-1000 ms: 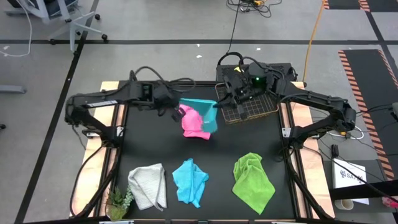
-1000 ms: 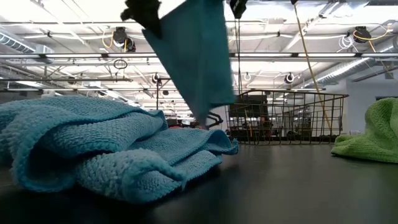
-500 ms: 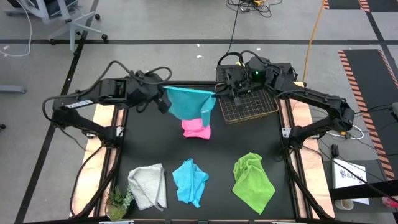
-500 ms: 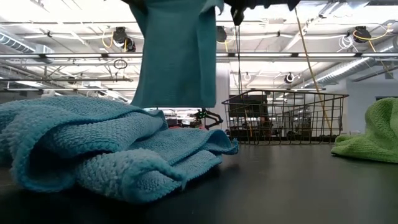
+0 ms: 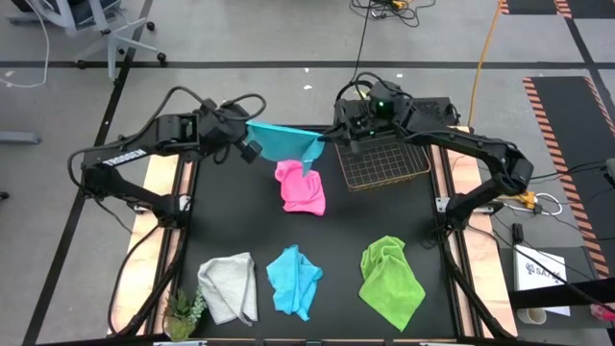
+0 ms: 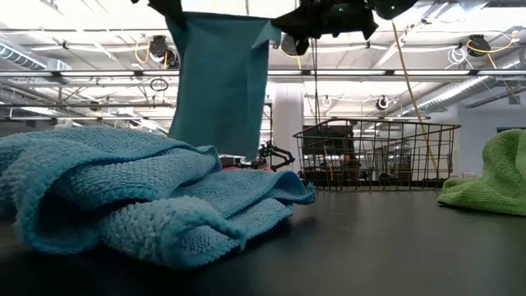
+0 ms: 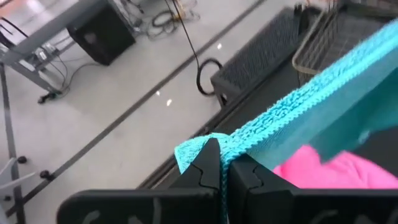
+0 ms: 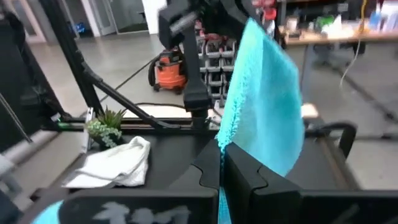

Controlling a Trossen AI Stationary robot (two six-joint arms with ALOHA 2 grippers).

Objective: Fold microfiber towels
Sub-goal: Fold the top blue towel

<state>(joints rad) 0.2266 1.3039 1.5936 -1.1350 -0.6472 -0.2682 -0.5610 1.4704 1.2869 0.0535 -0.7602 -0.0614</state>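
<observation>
A light blue towel (image 5: 284,142) hangs spread between my two grippers above the table's far middle; it also shows in the low view (image 6: 218,82). My left gripper (image 5: 248,135) is shut on its left top corner, my right gripper (image 5: 325,140) on its right top corner. A pink towel (image 5: 301,187) lies crumpled on the table below it. A white-grey towel (image 5: 229,286), a second light blue towel (image 5: 293,279) and a lime green towel (image 5: 391,279) lie crumpled along the near edge. My left gripper pinches the towel's top corner (image 7: 200,149) between its two fingers; a small tip of cloth sticks out past them. The top edge (image 7: 298,99) runs taut from there toward the other gripper. The towel hangs clear of the table. My right gripper pinches the towel's other top corner (image 8: 222,138) between its two fingers, at the edge. The cloth runs on from the fingers toward the other arm (image 8: 186,37), hanging clear of the table.
A black wire basket (image 5: 384,163) stands at the far right, under my right arm. A small green plant (image 5: 183,309) sits at the near left corner. Bare black table lies between the pink towel and the near row.
My left gripper has gone toward the table's left and far edge and up, my right gripper toward the far edge and slightly down. The light blue towel, bunched over the pink one before, has been spread out between them and lifted clear; its top edge is drawn taut. The pink towel is uncovered.
</observation>
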